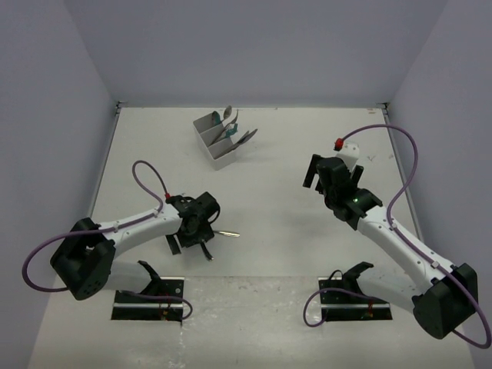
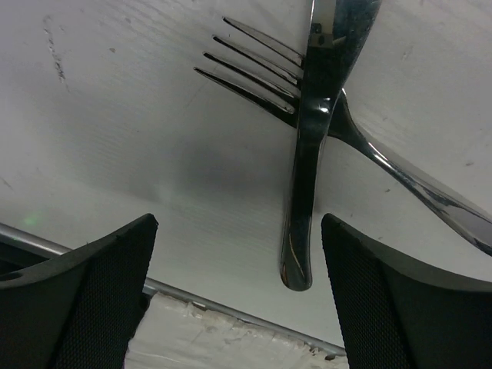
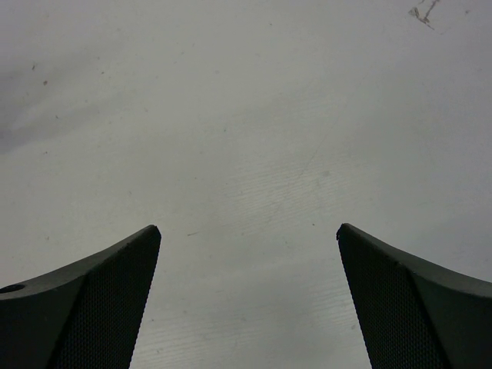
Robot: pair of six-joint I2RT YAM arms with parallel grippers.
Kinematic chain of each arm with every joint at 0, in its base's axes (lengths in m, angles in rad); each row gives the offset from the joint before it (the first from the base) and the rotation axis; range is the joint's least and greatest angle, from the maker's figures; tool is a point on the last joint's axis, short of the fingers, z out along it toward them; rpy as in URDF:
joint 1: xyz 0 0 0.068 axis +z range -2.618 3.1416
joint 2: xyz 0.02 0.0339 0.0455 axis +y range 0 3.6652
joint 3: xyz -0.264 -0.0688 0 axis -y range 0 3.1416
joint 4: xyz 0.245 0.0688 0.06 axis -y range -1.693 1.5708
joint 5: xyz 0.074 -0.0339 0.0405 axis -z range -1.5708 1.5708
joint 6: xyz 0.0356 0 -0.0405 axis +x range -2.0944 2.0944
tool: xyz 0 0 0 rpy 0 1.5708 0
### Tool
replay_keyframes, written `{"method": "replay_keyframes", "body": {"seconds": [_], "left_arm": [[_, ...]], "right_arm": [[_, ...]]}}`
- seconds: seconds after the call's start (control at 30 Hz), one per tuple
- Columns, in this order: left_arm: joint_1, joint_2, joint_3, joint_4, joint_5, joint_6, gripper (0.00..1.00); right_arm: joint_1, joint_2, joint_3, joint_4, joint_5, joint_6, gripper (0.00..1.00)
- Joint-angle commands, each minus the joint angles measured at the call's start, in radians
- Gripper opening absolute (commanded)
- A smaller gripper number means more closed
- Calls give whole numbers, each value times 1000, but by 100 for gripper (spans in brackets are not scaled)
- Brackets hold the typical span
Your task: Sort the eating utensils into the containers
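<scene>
Two arms are seen in the top view over a white table (image 1: 269, 254). The white organiser (image 1: 217, 142) is set at the far side, somewhat left of the middle and turned at a slant. Several utensils (image 1: 231, 127), silver and teal, are stood in it with their heads leaning out to the right; which compartment each is in cannot be told. The left gripper (image 1: 192, 244) is held low at the near left, and a slim silver tip (image 1: 227, 233) is seen on the table just to its right. The right gripper (image 1: 332, 173) is held at the right, well apart from the organiser

In the left wrist view, the fingers (image 2: 92, 296) are spread wide and nothing is clamped. A silver fork (image 2: 250, 77) is laid flat on the table, and a second silver handle (image 2: 304, 177) is laid across its neck, with its rounded end between the fingers, nearer the right one

In the right wrist view, the fingers (image 3: 84, 300) are spread wide above the table surface, and nothing is held
</scene>
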Motion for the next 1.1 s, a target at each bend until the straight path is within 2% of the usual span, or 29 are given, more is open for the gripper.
{"method": "replay_keyframes", "body": {"seconds": [0.0, 0.3, 0.4, 0.53, 0.7, 0.77, 0.8, 0.83, 0.97, 1.0, 1.07], "left_arm": [[-14, 4, -59, 171, 25, -54, 88], [-17, 6, -114, 325, -35, -63, 81], [-17, 29, -114, 323, -38, -92, 70], [-17, 46, -137, 311, -29, -118, 48], [-17, 47, -168, 307, 1, -124, 27], [-17, 50, -166, 307, -1, -115, 23], [-17, 55, -163, 307, 4, -101, 14], [-17, 56, -160, 307, 7, -101, 10], [-17, 69, -140, 253, 1, -87, 6], [-17, 70, -139, 244, -1, -91, 0], [-17, 75, -128, 224, 5, -88, 0]], "right_arm": [[-4, -5, -7, 36, -18, 17, 99], [-4, 13, -7, 54, -60, 2, 99], [-4, 13, -7, 54, -55, -1, 99], [-4, 13, -7, 54, -49, -3, 99], [-5, 14, -7, 54, -51, -1, 99], [-5, 13, -7, 54, -52, 0, 99], [-4, 10, -9, 54, -52, -1, 99], [-4, 9, -10, 54, -51, -1, 99], [-4, -3, -13, 56, -45, 2, 99], [-4, -8, -15, 56, -43, 2, 99], [-4, -13, -17, 59, -45, 2, 99]]}}
